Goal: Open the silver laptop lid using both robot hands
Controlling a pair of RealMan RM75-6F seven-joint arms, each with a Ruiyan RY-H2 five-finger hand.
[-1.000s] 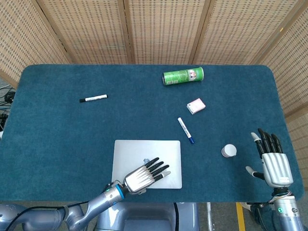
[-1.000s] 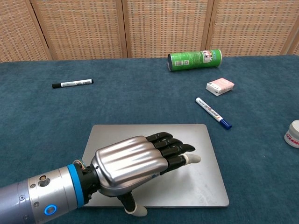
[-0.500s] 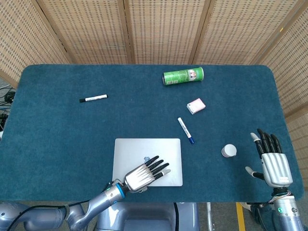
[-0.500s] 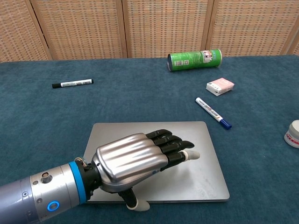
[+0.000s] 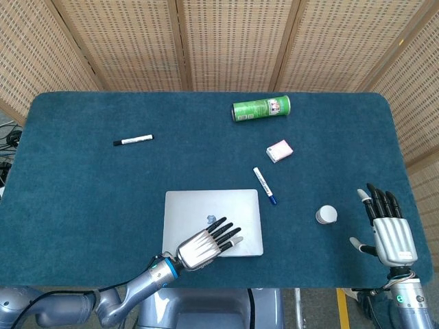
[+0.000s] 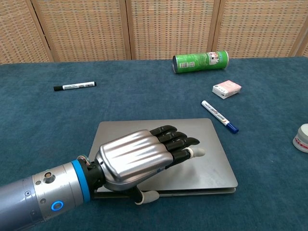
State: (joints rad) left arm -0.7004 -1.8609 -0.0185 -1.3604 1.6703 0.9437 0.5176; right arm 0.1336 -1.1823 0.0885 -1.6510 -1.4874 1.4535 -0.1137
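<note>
place: lab-like test booth | cues: blue-carpeted table (image 5: 82, 199), woven folding screens (image 5: 233, 41) (closing it in)

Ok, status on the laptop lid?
Left hand on closed silver laptop, thumb under front edge, lid barely lifted. Right hand idle, open.

Left hand (image 6: 137, 161) grips closed laptop (image 6: 211, 154) front edge; thumb under; fingers (image 6: 175, 142) on lid
</note>
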